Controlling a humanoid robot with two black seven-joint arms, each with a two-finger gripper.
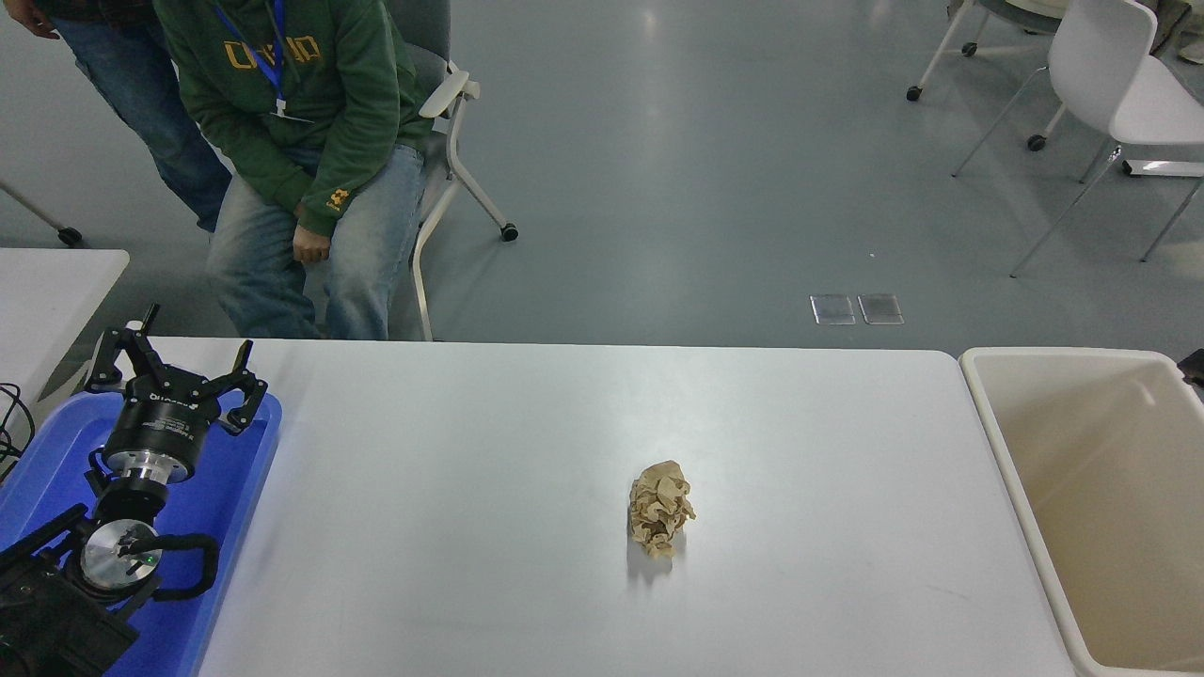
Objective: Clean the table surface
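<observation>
Paper (661, 509) — a crumpled brown ball — lies on the table surface (470, 527), a little right of the middle and nearer the near edge than the far one, with its shadow just below it. The white tabletop fills the lower middle of the view, its far right corner rounded.

At the far left corner the left gripper (174, 371) is parked over a blue tray (235, 508) that lies along the table's left edge; its black fingers (118, 353) are spread wide apart and grip nothing. The right gripper cannot be seen, though a small dark shape pokes in at the picture's right edge above the bin — too little of it shows to tell what it is.

Just beside the table's right edge is a beige bin (997, 451), its visible inside bare.

Beyond the far left corner a person (301, 122) in a green hoodie and jeans sits on a white chair (451, 141), one hand (310, 246) resting on the lap. A second person (122, 75) in jeans stands just to the left. A corner of a smaller white table (52, 291) shows past the left edge.
</observation>
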